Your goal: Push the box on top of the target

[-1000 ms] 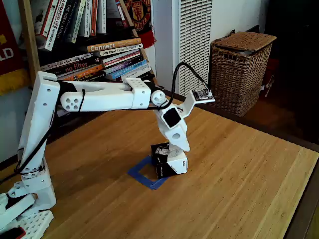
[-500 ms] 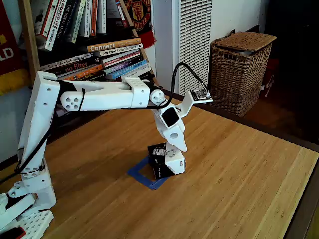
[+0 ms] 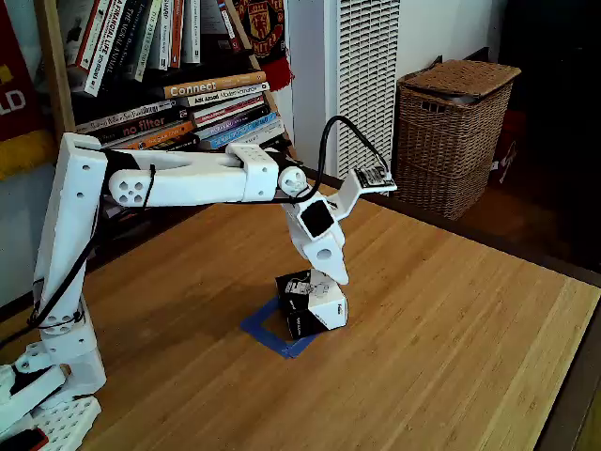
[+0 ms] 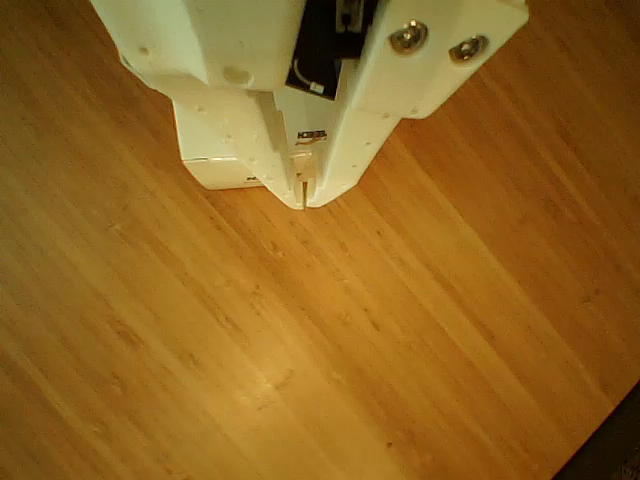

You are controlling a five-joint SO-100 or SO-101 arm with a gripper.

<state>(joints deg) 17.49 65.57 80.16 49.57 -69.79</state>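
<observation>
The one gripper (image 4: 303,200), its two fingers clenched together on nothing, presses its tip against the single black-and-white carton box (image 3: 313,303), which sits partly over the right corner of the one blue tape square target (image 3: 266,329) on the bamboo table (image 3: 451,319), one wicker basket (image 3: 453,136) behind.
</observation>
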